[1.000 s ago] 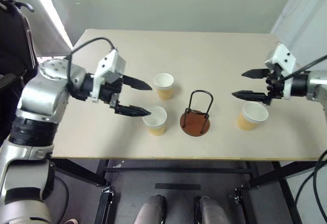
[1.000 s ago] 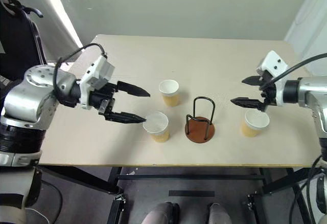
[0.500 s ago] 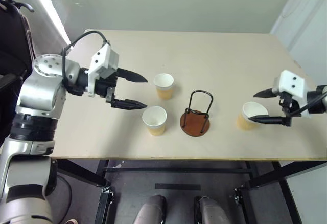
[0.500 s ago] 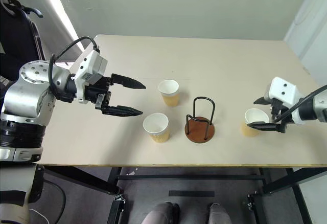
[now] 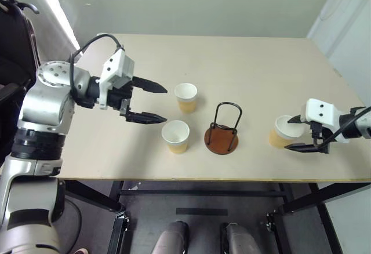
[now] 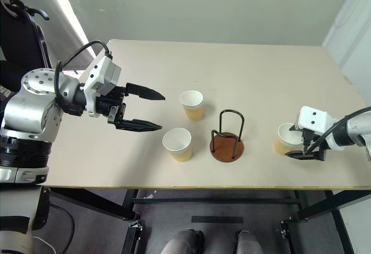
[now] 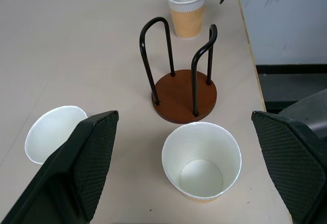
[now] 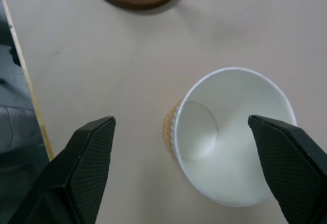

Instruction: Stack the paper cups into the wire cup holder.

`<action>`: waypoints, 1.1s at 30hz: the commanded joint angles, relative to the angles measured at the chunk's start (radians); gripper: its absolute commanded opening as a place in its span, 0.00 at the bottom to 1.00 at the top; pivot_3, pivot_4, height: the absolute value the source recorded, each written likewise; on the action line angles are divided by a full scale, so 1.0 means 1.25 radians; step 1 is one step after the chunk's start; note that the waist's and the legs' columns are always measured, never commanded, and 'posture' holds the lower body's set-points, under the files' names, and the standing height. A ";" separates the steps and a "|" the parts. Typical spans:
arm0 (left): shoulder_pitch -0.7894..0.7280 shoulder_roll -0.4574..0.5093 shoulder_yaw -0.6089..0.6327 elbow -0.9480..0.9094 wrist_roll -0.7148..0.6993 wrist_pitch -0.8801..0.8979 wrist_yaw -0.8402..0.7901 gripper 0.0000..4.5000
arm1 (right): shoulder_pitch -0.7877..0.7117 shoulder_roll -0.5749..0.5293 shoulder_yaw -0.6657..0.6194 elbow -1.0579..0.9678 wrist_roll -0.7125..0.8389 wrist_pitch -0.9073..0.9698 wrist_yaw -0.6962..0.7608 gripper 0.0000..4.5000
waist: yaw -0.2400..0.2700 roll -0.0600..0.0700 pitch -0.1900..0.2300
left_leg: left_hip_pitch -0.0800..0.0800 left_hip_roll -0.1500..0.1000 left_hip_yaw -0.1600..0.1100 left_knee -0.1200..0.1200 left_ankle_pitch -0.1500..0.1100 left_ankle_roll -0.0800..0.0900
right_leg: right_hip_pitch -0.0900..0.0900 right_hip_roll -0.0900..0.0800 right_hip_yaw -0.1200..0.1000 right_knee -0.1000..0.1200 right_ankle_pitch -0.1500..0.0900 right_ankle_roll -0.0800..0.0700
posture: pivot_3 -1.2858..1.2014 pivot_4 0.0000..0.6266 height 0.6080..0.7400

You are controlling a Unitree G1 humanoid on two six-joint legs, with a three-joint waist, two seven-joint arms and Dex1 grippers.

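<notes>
Jaws spread wide on both sides, nothing pinched. Right gripper [image 5: 297,133] sits low at the right-hand paper cup [image 5: 280,132], one finger either side of its rim; contact can't be judged. That cup stands upright, to the right of the wire cup holder [image 5: 222,129] and apart from it. Left gripper [image 5: 156,102] hangs above the surface [image 5: 243,68], well left of the holder, fingers pointing toward it. Middle cup [image 5: 175,136] is upright just left of the holder's disc base, under the left fingertips' line but clear of them. Third cup [image 5: 186,97] is upright, behind-left of the holder. Holder itself holds no cup; wire loops stand upright.
</notes>
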 commanded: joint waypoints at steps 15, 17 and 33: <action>-0.018 -0.002 0.027 -0.038 -0.015 0.014 0.001 1.00 | -0.041 0.010 0.050 0.018 -0.068 -0.052 0.034 0.82 | 0.000 0.000 0.000 | 0.000 0.000 0.000 0.000 0.000 0.000 | 0.000 0.000 0.000 0.000 0.000 0.000 | 0.52 0.24 1.00; -0.017 -0.002 0.027 -0.037 -0.014 0.015 0.001 1.00 | -0.047 0.013 0.052 0.020 -0.069 -0.052 0.037 0.67 | 0.000 0.000 0.000 | 0.000 0.000 0.000 0.000 0.000 0.000 | 0.000 0.000 0.000 0.000 0.000 0.000 | 0.52 0.24 1.00; -0.041 -0.007 0.018 0.005 0.005 -0.007 -0.005 1.00 | -0.057 0.017 0.035 0.001 -0.050 -0.026 0.056 0.01 | 0.000 0.000 0.000 | 0.000 0.000 0.000 0.000 0.000 0.000 | 0.000 0.000 0.000 0.000 0.000 0.000 | 0.52 0.24 1.00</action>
